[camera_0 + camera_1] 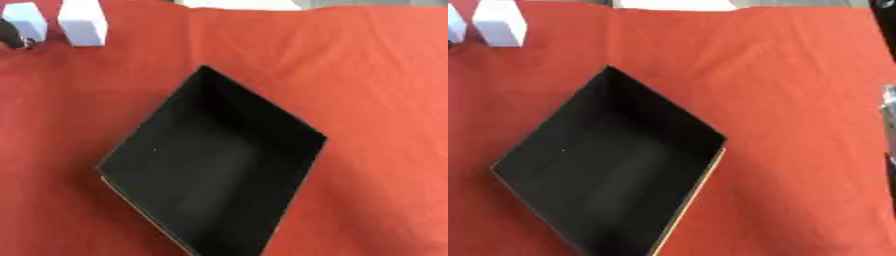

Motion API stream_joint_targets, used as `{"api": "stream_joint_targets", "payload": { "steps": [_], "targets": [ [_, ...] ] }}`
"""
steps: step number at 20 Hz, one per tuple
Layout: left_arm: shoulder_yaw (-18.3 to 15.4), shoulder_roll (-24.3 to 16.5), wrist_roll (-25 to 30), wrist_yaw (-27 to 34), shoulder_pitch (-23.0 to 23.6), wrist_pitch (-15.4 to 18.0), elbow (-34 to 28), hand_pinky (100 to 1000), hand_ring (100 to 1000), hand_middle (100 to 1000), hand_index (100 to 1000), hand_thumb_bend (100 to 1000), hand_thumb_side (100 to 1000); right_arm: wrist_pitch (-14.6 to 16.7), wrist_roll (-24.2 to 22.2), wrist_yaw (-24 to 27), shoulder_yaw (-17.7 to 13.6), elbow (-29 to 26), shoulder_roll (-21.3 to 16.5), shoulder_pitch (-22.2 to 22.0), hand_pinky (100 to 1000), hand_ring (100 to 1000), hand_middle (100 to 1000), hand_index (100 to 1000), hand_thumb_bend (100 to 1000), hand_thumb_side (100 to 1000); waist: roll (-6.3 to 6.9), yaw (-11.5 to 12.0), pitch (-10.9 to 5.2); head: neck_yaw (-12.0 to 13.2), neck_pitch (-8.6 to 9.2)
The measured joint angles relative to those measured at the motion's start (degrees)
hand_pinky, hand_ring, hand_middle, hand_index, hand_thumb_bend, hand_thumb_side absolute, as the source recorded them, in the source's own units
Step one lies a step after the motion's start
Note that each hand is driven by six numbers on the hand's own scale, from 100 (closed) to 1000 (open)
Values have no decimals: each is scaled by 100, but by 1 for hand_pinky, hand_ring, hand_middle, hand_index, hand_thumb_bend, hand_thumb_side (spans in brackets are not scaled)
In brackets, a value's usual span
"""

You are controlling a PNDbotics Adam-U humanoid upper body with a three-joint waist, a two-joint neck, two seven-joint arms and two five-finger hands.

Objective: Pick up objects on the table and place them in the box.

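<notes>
Black box (210, 170) sits open on the counter (376, 75), which is covered by a red cloth with creases. The box is turned on the diagonal, one corner pointing to the far side, near corner cut off by the bottom edge. Inside is dark; nothing can be made out in it, though the view is blurred. A thin light edge shows along the box's near rim.

Two white blocks at the far left of the counter, well apart from the box: larger white block (84, 22) stands upright, smaller white block (24, 22) just beside it to the left, partly cut off in the right eye view. A dark object (12, 36) touches or overlaps the smaller block at the left edge; possibly part of the left arm or hand, cannot tell. A pale strip (241, 4) shows beyond the far edge of the cloth.

At the right edge of the right eye view a grey-silver sliver (890, 120) is visible, likely part of the right arm; too little shows to say more.

Neither hand is clearly in view, so the state of the fingers cannot be told. Both blocks rest on the cloth, outside the box.
</notes>
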State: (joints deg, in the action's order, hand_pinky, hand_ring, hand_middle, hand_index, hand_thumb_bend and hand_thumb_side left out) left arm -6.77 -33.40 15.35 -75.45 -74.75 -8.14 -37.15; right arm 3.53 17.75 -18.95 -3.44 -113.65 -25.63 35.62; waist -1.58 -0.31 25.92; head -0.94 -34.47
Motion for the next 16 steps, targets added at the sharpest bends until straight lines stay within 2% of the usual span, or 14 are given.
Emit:
{"api": "stream_joint_targets", "payload": {
  "steps": [2, 12, 14, 15, 16],
  "targets": [
    [-18, -18, 49, -1, -42, -19, 3, 782, 896, 951, 957, 553, 100, -6, -6, 7, 15, 0, -29, 35, 769, 594, 504, 797, 100, 712, 11, -46, 70, 37, 42],
    [-86, -148, 268, -26, -183, -75, 48, 723, 861, 942, 931, 463, 100, -23, -26, 48, 32, 0, -105, 163, 769, 593, 500, 796, 100, 715, 17, -177, 216, 199, 236],
    [-87, -152, 384, -10, -199, -43, 105, 639, 779, 861, 899, 401, 100, -30, -32, 52, 35, 0, -139, 171, 769, 593, 499, 796, 100, 716, 17, -188, 238, 230, 261],
    [-87, -174, 453, 16, -214, -19, 133, 555, 683, 740, 835, 373, 100, -32, -33, 53, 35, 0, -144, 171, 769, 593, 500, 796, 100, 716, 17, -191, 239, 238, 278],
    [-87, -195, 527, 53, -234, 7, 155, 511, 638, 689, 799, 369, 100, -35, -33, 55, 35, 0, -150, 171, 769, 593, 500, 796, 100, 717, 16, -191, 241, 241, 280]
  ]
}}
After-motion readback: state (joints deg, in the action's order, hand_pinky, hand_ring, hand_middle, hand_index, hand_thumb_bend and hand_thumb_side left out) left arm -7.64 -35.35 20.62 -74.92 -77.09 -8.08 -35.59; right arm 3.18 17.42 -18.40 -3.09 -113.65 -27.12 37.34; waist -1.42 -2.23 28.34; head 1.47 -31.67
